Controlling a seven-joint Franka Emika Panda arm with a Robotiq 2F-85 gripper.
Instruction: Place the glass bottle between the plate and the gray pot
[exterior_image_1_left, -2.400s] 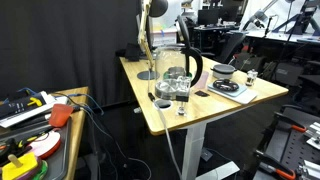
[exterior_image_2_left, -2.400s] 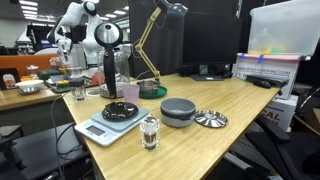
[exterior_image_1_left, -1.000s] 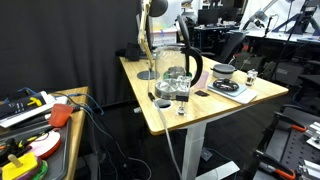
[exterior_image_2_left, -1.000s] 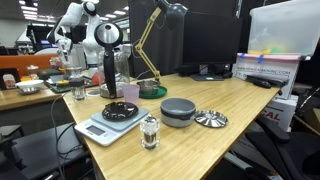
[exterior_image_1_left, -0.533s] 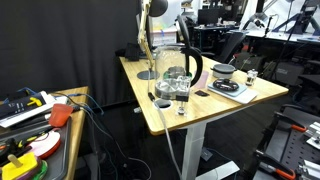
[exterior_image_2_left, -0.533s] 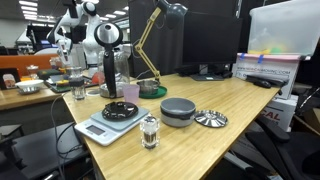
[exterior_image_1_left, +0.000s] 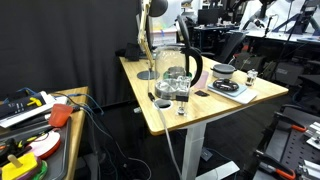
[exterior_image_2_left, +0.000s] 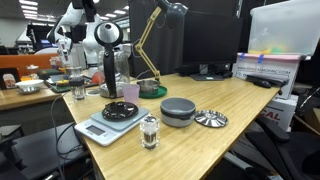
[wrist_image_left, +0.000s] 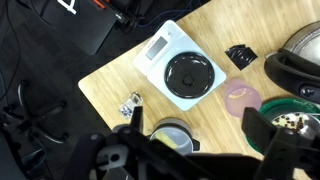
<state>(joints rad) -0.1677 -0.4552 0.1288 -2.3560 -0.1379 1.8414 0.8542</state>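
The small glass bottle (exterior_image_2_left: 150, 130) stands at the desk's front corner, and in the wrist view (wrist_image_left: 133, 103) it sits near the desk edge. The dark plate (exterior_image_2_left: 121, 108) lies on a white scale; it also shows in the wrist view (wrist_image_left: 190, 75) and in an exterior view (exterior_image_1_left: 229, 87). The gray pot (exterior_image_2_left: 178, 110) stands beside the scale and shows in the wrist view (wrist_image_left: 170, 135) too. My gripper (wrist_image_left: 200, 150) hangs high above these things, open and empty. Its dark blurred fingers cover the lower part of the wrist view.
A large glass vessel with a black handle (exterior_image_2_left: 108, 60) stands behind the scale, next to a drinking glass (exterior_image_2_left: 78, 92). A pink cup (wrist_image_left: 242, 98), a green plate under a metal bowl (exterior_image_2_left: 152, 90), a metal star-shaped piece (exterior_image_2_left: 211, 119) and a black packet (wrist_image_left: 239, 55) lie on the wooden desk (exterior_image_2_left: 250, 100).
My arm at the top of both exterior views has shifted. Nothing on the desk has moved.
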